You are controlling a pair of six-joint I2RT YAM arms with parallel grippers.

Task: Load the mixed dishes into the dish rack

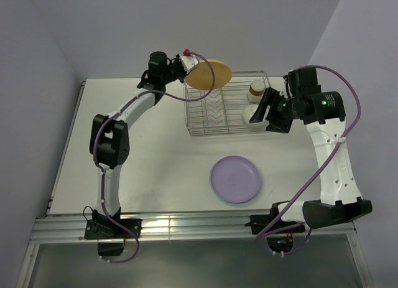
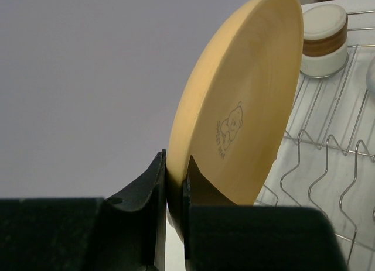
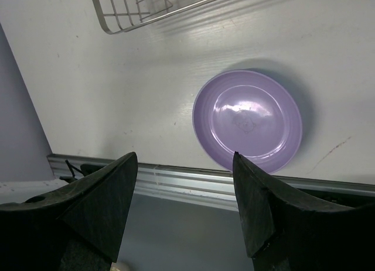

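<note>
Left gripper [image 2: 174, 161] hides rim of orange-yellow plate [image 2: 246, 107].

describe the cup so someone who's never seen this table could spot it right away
Find the wire rack at the far side of the table. In its far right corner stands the cup. It is white like the bowl just nearer, but only the cup has a brown band.

Two plates [image 1: 209, 74] [image 1: 235, 179]; one cup [image 1: 256, 87], bowl [image 1: 249, 115], rack [image 1: 211, 117]
</note>
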